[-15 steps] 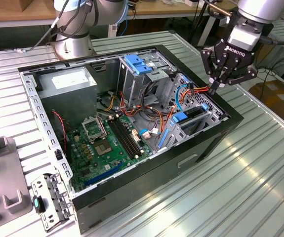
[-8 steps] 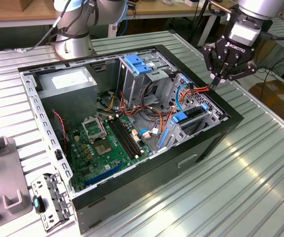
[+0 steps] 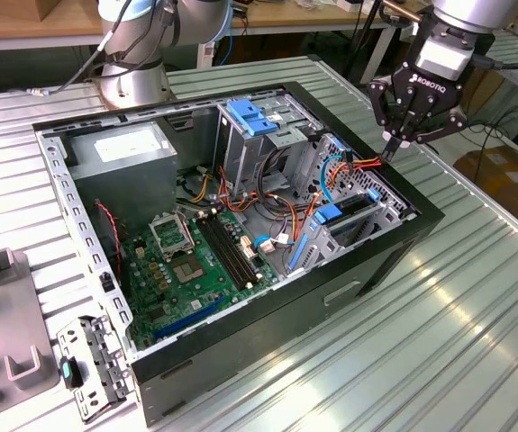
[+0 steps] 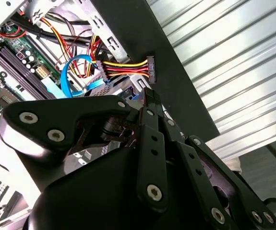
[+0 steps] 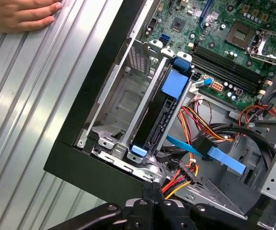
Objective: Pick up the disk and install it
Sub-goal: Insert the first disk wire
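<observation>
Exterior view: open black computer case (image 3: 268, 310) lies on ribbed metal desk (image 3: 439, 342). Green motherboard (image 3: 182, 270) inside; grey power supply (image 3: 123, 166) at its 11 o'clock, blue latch plate (image 3: 254, 117) at 1, red-yellow cables (image 3: 277, 211) at 2. Loose metal bracket (image 3: 96, 364) at case's 7 o'clock, grey fixture (image 3: 6, 315) at 9.

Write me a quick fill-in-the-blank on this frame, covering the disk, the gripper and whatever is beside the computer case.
1. The disk stands in the drive cage of the computer case, with ___ plastic tabs at its ends.
2. The gripper, above the case's rim, has its fingers ___.
3. A person's ___ lies on the ribbed table beside the case.
Missing words: blue; shut; hand.
</observation>
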### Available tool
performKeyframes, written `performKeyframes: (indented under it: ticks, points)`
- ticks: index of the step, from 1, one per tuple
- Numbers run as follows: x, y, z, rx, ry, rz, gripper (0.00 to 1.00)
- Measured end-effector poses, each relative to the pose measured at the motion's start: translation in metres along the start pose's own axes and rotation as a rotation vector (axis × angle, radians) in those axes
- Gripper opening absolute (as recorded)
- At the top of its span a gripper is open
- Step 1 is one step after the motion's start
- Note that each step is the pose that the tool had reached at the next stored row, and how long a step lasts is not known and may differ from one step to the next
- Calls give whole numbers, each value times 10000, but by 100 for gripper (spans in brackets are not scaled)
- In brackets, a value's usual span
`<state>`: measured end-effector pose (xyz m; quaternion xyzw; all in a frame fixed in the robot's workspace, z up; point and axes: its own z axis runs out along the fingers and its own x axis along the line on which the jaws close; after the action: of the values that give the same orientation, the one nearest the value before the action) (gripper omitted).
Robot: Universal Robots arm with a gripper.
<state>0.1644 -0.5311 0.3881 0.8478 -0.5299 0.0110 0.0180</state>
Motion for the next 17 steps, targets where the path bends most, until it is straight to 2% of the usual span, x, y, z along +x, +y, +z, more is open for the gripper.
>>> performKeyframes:
  ticks: [2, 6, 11, 14, 17]
  points:
    - [0, -1, 0, 7, 3, -184, 11]
    - [0, 0, 0, 60, 30, -1591, 11]
    - [0, 0, 1, 102, 51, -2717, 11]
    - [0, -2, 3, 123, 62, -3267, 11]
    - [-10, -21, 10, 139, 72, -3476, 11]
